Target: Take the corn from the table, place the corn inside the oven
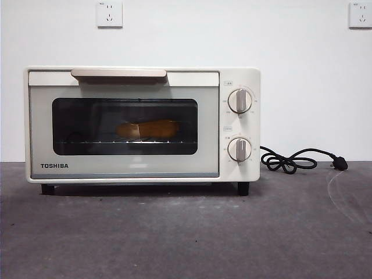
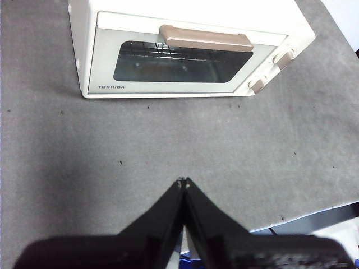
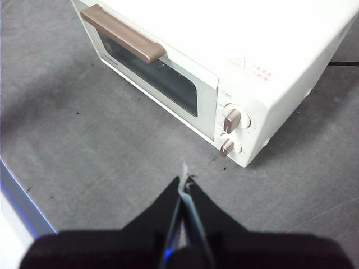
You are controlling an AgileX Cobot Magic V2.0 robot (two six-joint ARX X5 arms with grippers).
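The cream-white TOSHIBA oven (image 1: 142, 123) stands on the dark grey table (image 1: 186, 232) with its glass door closed. Behind the glass the yellow-orange corn (image 1: 148, 129) lies on the wire rack inside. The same oven (image 2: 185, 50) shows in the left wrist view, where my left gripper (image 2: 183, 182) hangs shut and empty above the table in front of it; the corn does not show through the glass there. My right gripper (image 3: 184, 179) is shut and empty too, held above the table off the knob end of the oven (image 3: 224, 67). Neither arm appears in the front view.
A black power cord (image 1: 296, 160) with its plug lies coiled on the table to the right of the oven. Two wall sockets (image 1: 109, 14) sit on the white wall behind. The table's edge (image 3: 22, 204) shows close to the right gripper.
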